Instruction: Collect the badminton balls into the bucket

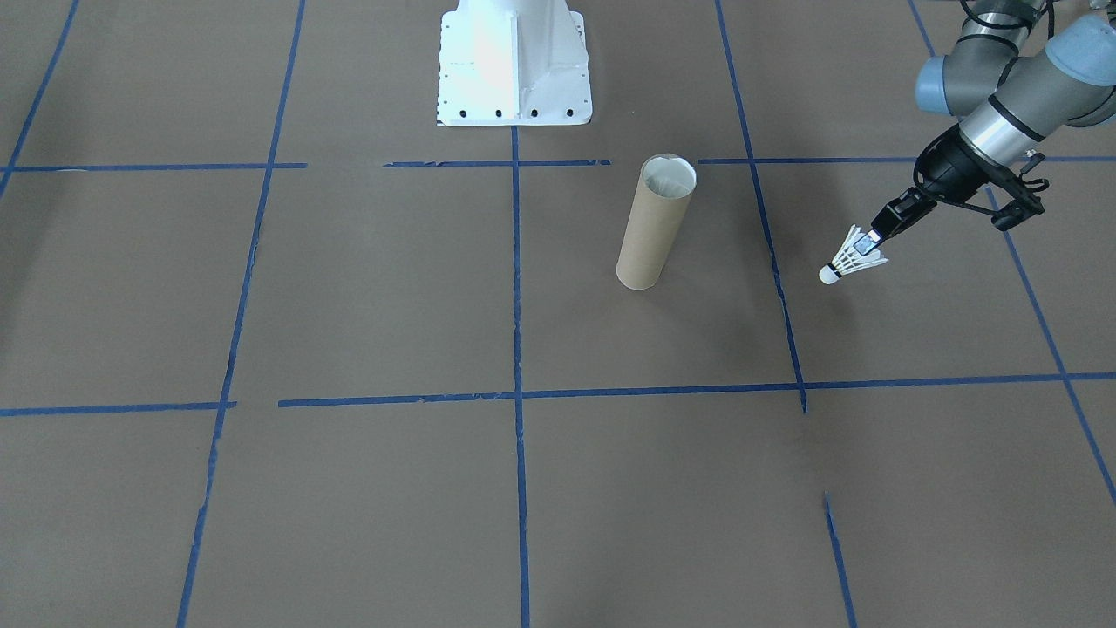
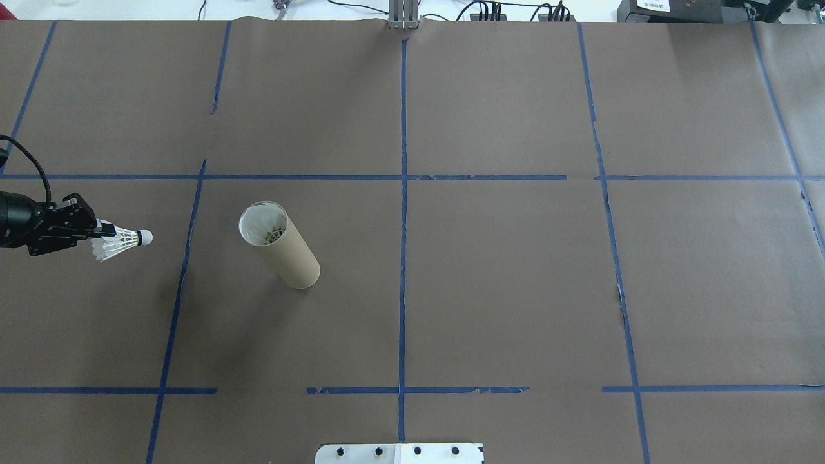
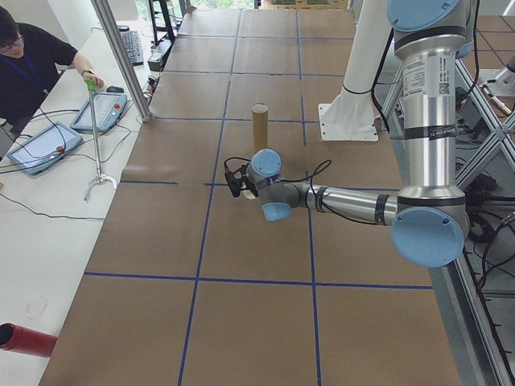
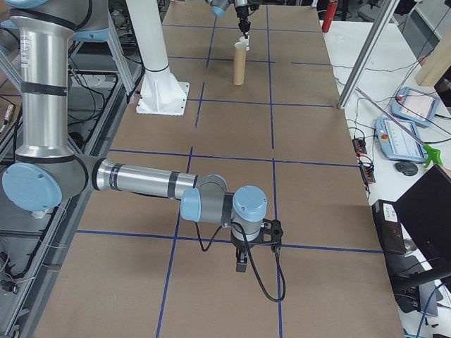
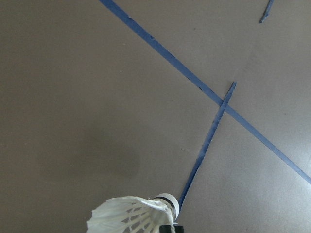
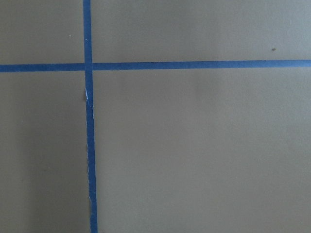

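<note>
- Overhead view, nearest the left gripper (image 2: pixel 103 233): jaws pinched on the feather skirt of a shuttlecock (image 2: pixel 122 241), held clear of the table, cork tip pointing away from the wrist toward the tube.
- Front-facing view agrees: left gripper (image 1: pixel 867 242) clamps the shuttlecock (image 1: pixel 850 260) by its skirt, tip angled down.
- Left wrist view: shuttlecock (image 5: pixel 136 217) at the bottom edge, blue tape lines (image 5: pixel 204 145) crossing on the paper below it.
- Farther out past the cork tip: tube (image 2: pixel 278 243) stands upright on the brown table (image 2: pixel 515 290), well apart from the gripper, open end up, whitish inside; feathers show within.
- Farthest: right gripper (image 4: pixel 241 266) shows only in the right side view, low over the table, well away from the tube (image 4: pixel 240 63); cannot tell whether it is open or closed.
</note>
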Robot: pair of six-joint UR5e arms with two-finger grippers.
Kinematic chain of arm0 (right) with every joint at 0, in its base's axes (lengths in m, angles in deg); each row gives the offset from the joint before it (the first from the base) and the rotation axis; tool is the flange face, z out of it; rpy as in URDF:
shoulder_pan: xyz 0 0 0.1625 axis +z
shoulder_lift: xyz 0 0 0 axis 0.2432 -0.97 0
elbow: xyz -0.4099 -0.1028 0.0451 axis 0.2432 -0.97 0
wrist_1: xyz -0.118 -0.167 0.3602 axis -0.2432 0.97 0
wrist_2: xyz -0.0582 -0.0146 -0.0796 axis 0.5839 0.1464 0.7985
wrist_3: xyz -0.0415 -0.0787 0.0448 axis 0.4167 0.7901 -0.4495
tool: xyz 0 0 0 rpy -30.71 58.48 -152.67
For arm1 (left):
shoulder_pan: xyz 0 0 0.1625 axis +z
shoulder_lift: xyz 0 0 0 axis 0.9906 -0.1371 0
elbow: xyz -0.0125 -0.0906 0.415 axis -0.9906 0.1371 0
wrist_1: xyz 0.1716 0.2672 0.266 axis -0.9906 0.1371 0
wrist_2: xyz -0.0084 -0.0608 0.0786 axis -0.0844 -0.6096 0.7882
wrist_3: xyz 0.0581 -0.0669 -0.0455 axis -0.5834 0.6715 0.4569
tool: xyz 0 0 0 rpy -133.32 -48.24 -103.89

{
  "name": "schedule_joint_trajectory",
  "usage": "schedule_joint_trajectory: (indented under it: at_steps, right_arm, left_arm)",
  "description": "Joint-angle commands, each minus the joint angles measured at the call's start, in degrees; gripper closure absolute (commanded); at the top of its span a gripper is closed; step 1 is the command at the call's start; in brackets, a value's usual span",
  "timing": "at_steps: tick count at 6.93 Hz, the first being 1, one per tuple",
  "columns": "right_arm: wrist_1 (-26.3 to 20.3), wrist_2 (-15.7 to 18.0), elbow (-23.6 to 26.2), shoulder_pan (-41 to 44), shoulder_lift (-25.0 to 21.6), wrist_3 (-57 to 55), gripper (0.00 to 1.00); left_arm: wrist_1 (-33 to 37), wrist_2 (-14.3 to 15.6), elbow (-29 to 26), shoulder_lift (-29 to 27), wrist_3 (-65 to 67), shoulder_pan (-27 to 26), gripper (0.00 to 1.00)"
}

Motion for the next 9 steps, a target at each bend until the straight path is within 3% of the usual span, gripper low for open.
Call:
schedule_joint_trajectory:
  at_steps: [1, 3, 5, 6, 7, 9]
  right_arm:
    - [0.0, 0.0, 0.0, 0.0, 0.0, 0.0, 0.00]
    - [0.0, 0.0, 0.0, 0.0, 0.0, 0.0, 0.00]
    - [0.0, 0.0, 0.0, 0.0, -0.1, 0.0, 0.00]
    - [0.0, 0.0, 0.0, 0.0, 0.0, 0.0, 0.00]
    - [0.0, 0.0, 0.0, 0.0, 0.0, 0.0, 0.00]
    - [0.0, 0.0, 0.0, 0.0, 0.0, 0.0, 0.00]
  left_arm:
    - [-19.9, -0.1, 10.0, -1.5, -9.3, -0.8, 1.00]
    - [-41.9, 0.1, 16.9, -9.4, -15.6, -1.9, 1.00]
    - [-73.8, 0.9, 17.9, -28.1, -27.5, -4.3, 1.00]
    - [-86.5, 4.9, 18.2, -36.0, -30.9, -4.7, 1.00]
    - [-93.7, 6.7, 18.3, -41.2, -31.0, -4.8, 1.00]
    - [-105.8, 6.8, 21.3, -48.0, -31.0, -4.3, 1.00]
